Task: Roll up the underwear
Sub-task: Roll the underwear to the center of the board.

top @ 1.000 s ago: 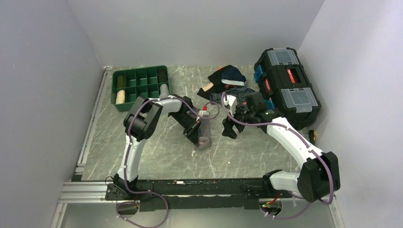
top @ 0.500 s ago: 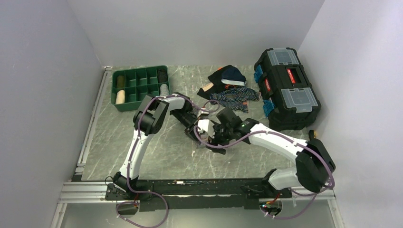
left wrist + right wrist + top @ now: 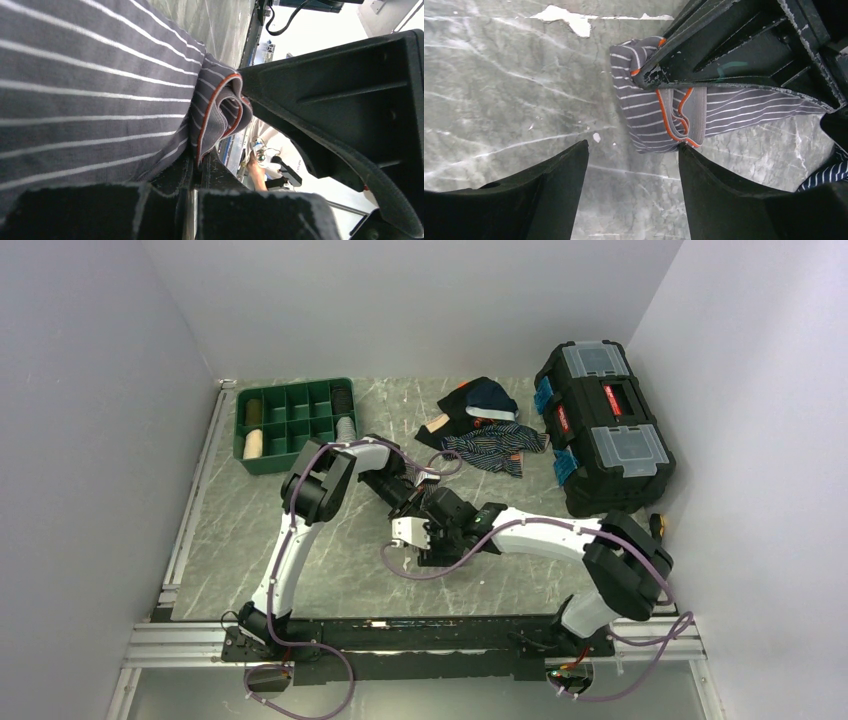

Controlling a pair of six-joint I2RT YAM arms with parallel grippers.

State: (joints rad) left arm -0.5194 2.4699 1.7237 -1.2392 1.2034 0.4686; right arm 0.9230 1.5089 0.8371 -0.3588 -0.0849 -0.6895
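Note:
The underwear (image 3: 649, 112) is grey cloth with thin white stripes and an orange-edged waistband, bunched on the marble table. My left gripper (image 3: 197, 165) is shut on a fold of it (image 3: 100, 100); its black fingers (image 3: 724, 55) reach in from the upper right of the right wrist view. My right gripper (image 3: 634, 190) is open just above the table, and its right fingertip (image 3: 689, 155) touches the waistband edge. In the top view the right gripper (image 3: 415, 540) covers most of the underwear, with the left gripper (image 3: 408, 500) just behind it.
A green compartment tray (image 3: 295, 420) with rolled items stands at the back left. A pile of dark garments (image 3: 480, 400) and a navy striped one (image 3: 495, 447) lie at the back. A black toolbox (image 3: 605, 425) stands at the right.
My right arm has moved down, left and toward me from near the garment pile to sit over the underwear. The left gripper has kept hold of the cloth and shifted slightly.

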